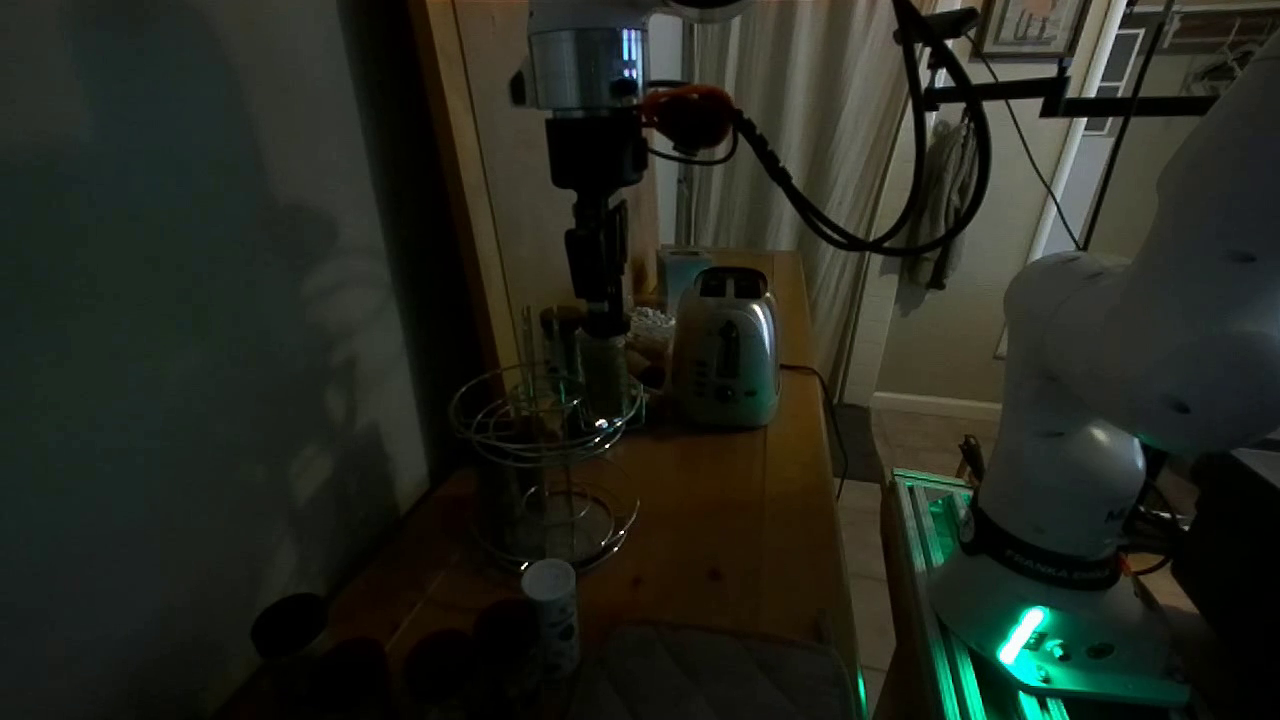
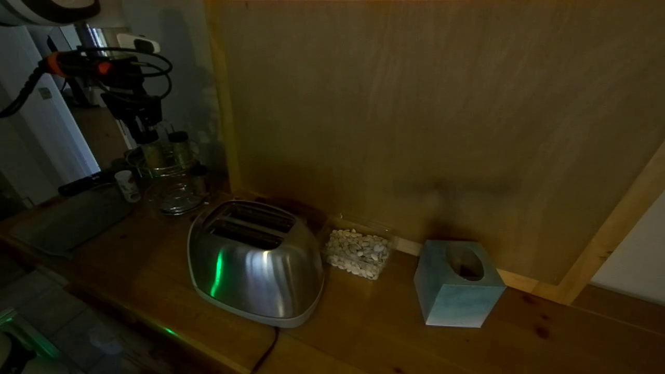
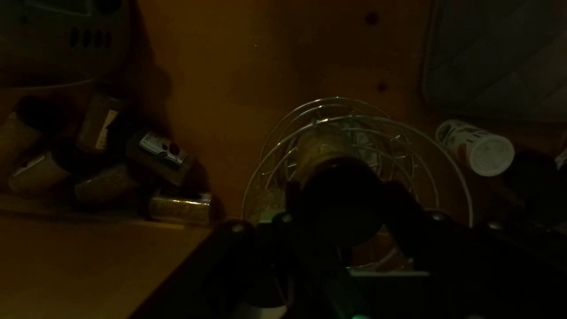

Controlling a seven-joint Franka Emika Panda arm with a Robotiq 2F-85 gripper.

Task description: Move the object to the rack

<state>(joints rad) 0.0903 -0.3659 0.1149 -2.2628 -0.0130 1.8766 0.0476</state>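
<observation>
Gripper [image 3: 342, 191], plus wrist-only jar labels [image 3: 162, 149]

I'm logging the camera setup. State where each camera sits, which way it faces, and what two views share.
An exterior view: at an end of the counter, facing past the wire rack to the two-slot toaster; shows arm, base and gripper.
An exterior view: near the toaster, facing across to the wooden panel; shows the arm's gripper end, upper left.
Wrist view: above the gripper, facing down on the wire rack and a spice jar; fingers in the lower half.
Both exterior views share gripper, wire rack and toaster.
</observation>
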